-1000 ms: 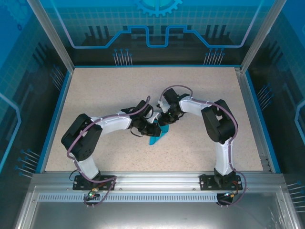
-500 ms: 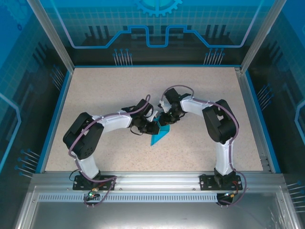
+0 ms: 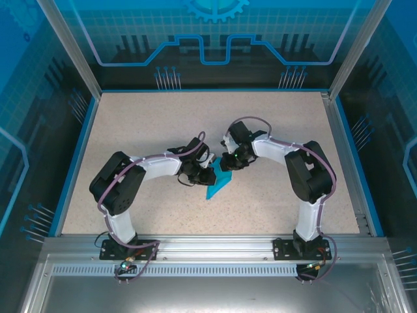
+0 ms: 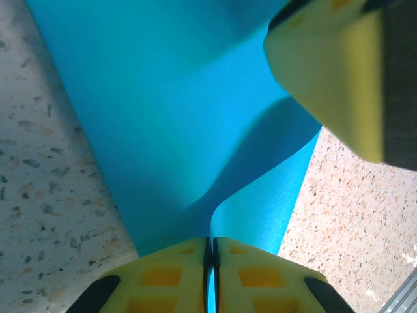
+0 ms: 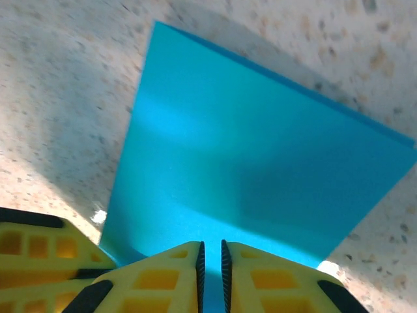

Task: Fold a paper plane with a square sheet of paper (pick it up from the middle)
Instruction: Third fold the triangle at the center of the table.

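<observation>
Since both arms work on one thin sheet, my read is the fold only comes out clean if they move in step: same height, no pulling apart, and the crease pressed flat on the table point(image 3: 130, 130) before the left lets go. The left arm point(image 3: 140, 171) reaches from its base at 7 o'clock in toward centre, elbow out at 9. The right arm point(image 3: 306, 176) mirrors it from 5 o'clock, elbow out at 3, wrist bent in toward centre. The square sheet of paper point(image 3: 218, 184) sits just below table centre, already folded to a narrow wedge with its tip toward 7 o'clock. The left gripper point(image 4: 210, 244) has its jaws together, clamped on an edge where one layer bows up in a loose curl. The right gripper point(image 5: 210, 246) is part open over the sheet, with the paper running flat away toward 12 in its wrist view. A right-gripper finger point(image 4: 326, 65) sits at 1 o'clock in the left wrist view, just beside the left's grip. Likely risk: a tear or a crooked crease if one arm leads.
</observation>
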Available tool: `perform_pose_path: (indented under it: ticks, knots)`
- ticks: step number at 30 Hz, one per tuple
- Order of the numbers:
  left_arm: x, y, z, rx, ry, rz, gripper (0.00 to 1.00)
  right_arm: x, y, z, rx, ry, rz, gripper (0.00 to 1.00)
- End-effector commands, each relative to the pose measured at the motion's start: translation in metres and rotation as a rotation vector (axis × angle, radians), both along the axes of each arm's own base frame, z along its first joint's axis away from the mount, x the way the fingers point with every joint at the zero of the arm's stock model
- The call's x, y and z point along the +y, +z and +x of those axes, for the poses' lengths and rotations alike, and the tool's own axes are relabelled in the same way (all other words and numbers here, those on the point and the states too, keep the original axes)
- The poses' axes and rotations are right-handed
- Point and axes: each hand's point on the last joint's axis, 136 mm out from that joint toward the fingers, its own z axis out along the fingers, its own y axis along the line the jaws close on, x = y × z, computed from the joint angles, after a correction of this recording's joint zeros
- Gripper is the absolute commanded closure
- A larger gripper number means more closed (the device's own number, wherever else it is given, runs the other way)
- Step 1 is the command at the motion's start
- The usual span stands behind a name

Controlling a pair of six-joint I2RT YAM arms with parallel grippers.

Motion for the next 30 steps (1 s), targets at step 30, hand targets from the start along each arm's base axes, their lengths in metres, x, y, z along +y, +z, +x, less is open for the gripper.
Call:
perform_pose_path:
  ticks: [30]
  knots:
    - [-0.003,0.013,0.015,-0.037,-0.027,-0.020,0.82,-0.008,-0.036,-0.011,0.042,0.093,-0.086,0.83]
